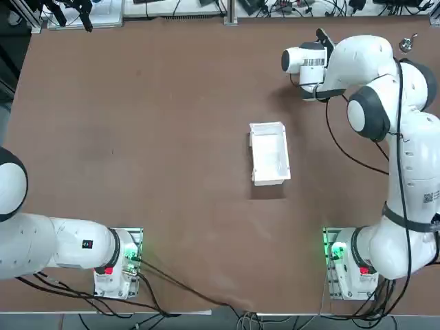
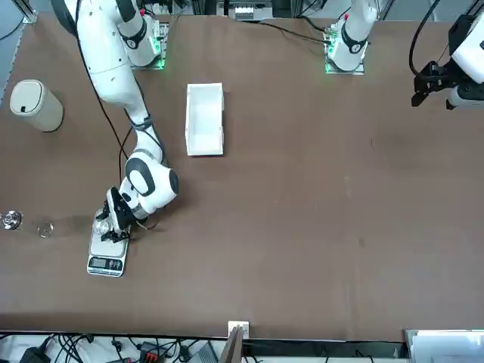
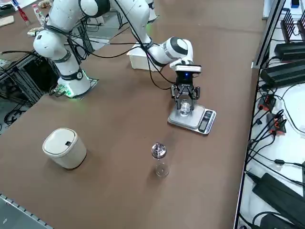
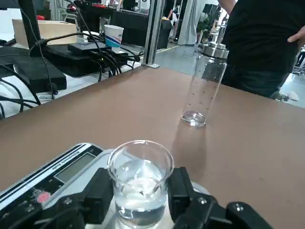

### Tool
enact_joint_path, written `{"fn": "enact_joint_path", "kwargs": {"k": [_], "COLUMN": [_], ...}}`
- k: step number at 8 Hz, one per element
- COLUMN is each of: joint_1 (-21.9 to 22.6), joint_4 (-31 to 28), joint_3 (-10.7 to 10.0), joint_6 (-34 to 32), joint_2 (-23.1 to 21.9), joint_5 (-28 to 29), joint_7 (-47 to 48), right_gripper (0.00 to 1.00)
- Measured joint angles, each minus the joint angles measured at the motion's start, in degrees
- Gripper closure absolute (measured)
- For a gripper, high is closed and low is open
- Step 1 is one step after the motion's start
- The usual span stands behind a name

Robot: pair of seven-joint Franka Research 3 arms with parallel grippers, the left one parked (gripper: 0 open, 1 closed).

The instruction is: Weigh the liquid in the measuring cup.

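Measuring cup [image 4: 140, 183] stands upright between the two fingers of the right pincer [image 4: 141, 196], which are closed on its sides, one against each side. The cup is clear, round and open at the top, with clear liquid [image 4: 139, 208] in its lower part. It is over the pale plate of the kitchen scale [image 3: 193, 119]; whether its base touches the plate cannot be told. Beside the plate, the scale has a dark panel with a grey display [image 4: 76, 167] and a pinkish-red button [image 4: 44, 196]; no reading can be made out.

The right arm [image 3: 143, 31] reaches out over the brown table [image 3: 119, 119], its pincer over the scale and pointing more outward than down. Near the scale, on the robot's right, a clear glass bottle [image 4: 205, 88] with a shiny metal top stands upright on the table. Farther back on that same side is a white lidded bin [image 3: 65, 149]. On the arm's other side, a white rectangular box [image 1: 271, 155] lies on the table, well apart from the scale.

Beyond the table's far edge, black cables and a paper cup [image 4: 114, 38] show, and a person [image 4: 262, 43] in dark clothes stands past the bottle.
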Motion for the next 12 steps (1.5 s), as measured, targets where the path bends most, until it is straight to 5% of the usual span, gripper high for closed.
{"fn": "enact_joint_path", "kwargs": {"k": [4,6,7,12], "joint_1": [0.0,0.0,0.0,0.3], "joint_4": [1.5,1.6,1.7,2.5], "joint_3": [0.0,0.0,0.0,0.3], "joint_6": [0.1,0.2,0.2,-4.0], "joint_2": [1.2,1.4,1.4,-3.4], "joint_5": [0.0,0.0,0.0,7.2], "joint_7": [0.1,0.1,-0.2,-17.0], "right_gripper": [0.34,0.07,0.03,0.0]}}
